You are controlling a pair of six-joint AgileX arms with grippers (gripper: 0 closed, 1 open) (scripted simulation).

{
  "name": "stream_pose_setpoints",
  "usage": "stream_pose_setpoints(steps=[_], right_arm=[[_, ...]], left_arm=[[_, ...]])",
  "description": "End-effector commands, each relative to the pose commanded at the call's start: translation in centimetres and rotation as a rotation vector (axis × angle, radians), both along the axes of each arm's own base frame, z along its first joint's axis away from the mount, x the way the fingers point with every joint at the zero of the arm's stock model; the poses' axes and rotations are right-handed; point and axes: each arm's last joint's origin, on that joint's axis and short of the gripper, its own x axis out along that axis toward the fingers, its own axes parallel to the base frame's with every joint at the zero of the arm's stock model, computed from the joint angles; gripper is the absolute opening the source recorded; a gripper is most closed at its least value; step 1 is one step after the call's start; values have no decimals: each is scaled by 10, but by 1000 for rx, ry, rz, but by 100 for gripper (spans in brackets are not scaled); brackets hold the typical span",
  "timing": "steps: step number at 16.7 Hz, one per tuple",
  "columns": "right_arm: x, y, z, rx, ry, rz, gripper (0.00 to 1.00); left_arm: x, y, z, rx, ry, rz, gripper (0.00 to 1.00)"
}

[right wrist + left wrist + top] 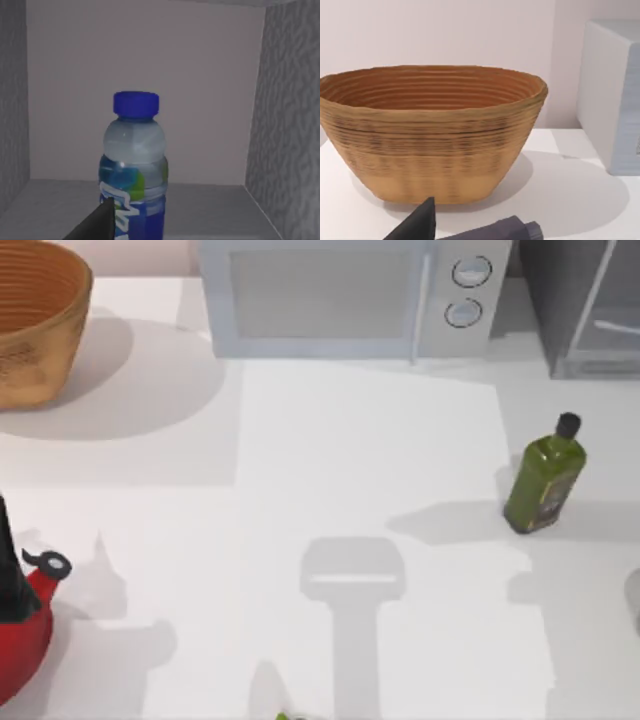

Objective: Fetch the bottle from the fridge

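Right wrist view, centre: the upright bottle (pixel 134 165) in the fridge (pixel 287 125) looks light and slippery, so grasp its labelled body below the cap (pixel 136 104); you cannot tell the right gripper's (pixel 95 222) state.

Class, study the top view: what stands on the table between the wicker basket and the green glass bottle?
Nothing stands there. In the top view the table is bare between the wicker basket and the green glass bottle; the microwave sits farther back.

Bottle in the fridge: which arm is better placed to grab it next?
Right. Its wrist view looks straight at the bottle standing upright inside the fridge, with a right finger right beside it. The left fingers face the wicker basket on the table's far left.
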Motion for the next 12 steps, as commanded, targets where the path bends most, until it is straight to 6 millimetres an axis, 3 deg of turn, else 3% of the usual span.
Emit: stream_pose_setpoints(steps=[3,6,9,12], right_arm=[[57,5,4,14,3,6,100],[101,18,-22,45,102,30,100],[125,25,-43,55,164,52,100],[129,26,-46,55,172,57,100]], left_arm=[[0,0,0,0,0,0,100],[0,0,0,0,0,0,100],[0,0,0,0,0,0,100],[0,0,0,0,0,0,100]])
